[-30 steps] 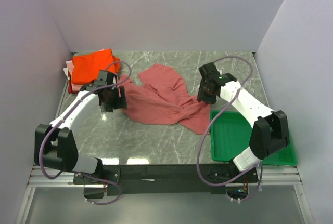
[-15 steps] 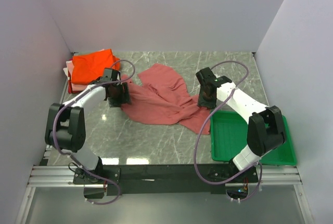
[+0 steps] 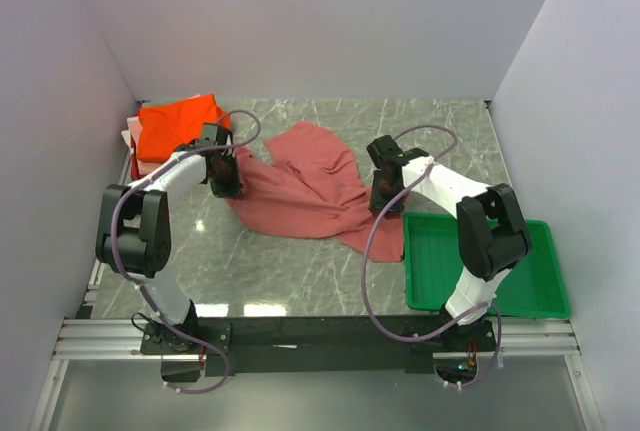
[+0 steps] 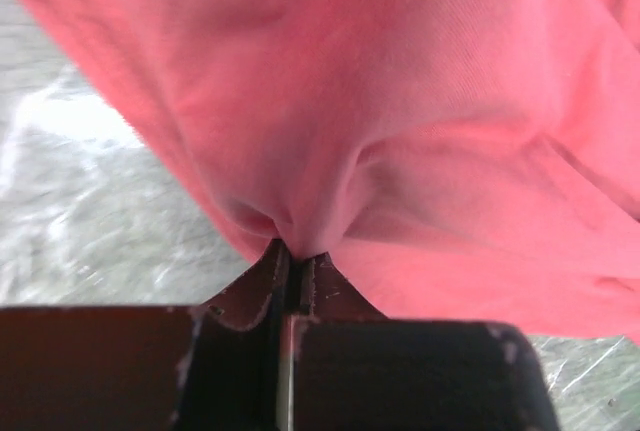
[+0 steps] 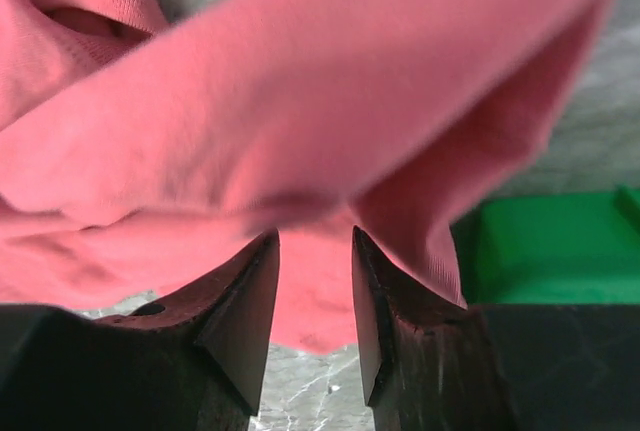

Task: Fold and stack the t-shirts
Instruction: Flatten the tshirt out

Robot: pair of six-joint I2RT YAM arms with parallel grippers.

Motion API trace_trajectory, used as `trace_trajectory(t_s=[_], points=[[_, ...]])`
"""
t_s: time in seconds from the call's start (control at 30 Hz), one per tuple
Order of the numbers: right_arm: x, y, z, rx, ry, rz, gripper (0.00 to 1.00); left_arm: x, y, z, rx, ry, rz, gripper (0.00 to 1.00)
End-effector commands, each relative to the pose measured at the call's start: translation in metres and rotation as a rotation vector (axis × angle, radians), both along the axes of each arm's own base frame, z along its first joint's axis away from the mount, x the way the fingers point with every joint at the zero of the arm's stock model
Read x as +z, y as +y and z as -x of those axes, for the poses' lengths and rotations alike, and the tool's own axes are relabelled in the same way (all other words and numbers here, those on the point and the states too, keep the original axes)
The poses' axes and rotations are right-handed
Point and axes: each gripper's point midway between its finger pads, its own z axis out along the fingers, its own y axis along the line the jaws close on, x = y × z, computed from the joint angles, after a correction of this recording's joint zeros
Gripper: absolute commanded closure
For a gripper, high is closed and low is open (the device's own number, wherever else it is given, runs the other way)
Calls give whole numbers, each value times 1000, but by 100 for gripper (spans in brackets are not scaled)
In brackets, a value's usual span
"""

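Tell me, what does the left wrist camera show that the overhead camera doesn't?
Only the left wrist view: close up, the left hand shut, pinching a pucker of the salmon shirt. Only the overhead view: the orange shirt, the green tray, the right hand. Both: the salmon shirt on the marble table.

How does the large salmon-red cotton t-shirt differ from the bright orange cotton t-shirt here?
The salmon-red t-shirt lies unfolded and rumpled across the middle of the marbled table; the orange t-shirt sits folded in the far left corner. The shut left gripper pinches the salmon-red t-shirt and the open right gripper is at its other edge; no gripper holds the orange t-shirt. Both are plain, unprinted tees.
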Motion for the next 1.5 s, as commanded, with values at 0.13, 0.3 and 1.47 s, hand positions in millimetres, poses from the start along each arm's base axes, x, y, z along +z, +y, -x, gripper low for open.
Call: trace_trajectory(t_s=[0.13,0.3,1.47], points=[[-1,41,-10,91,2,-68,59,88,57,34,86,-78,-201,99],[-1,66,-16,126,20,-126,59,139,72,49,186,-161,-173,99],[-26,58,148,76,205,-70,59,123,27,1,7,-122,4,99]])
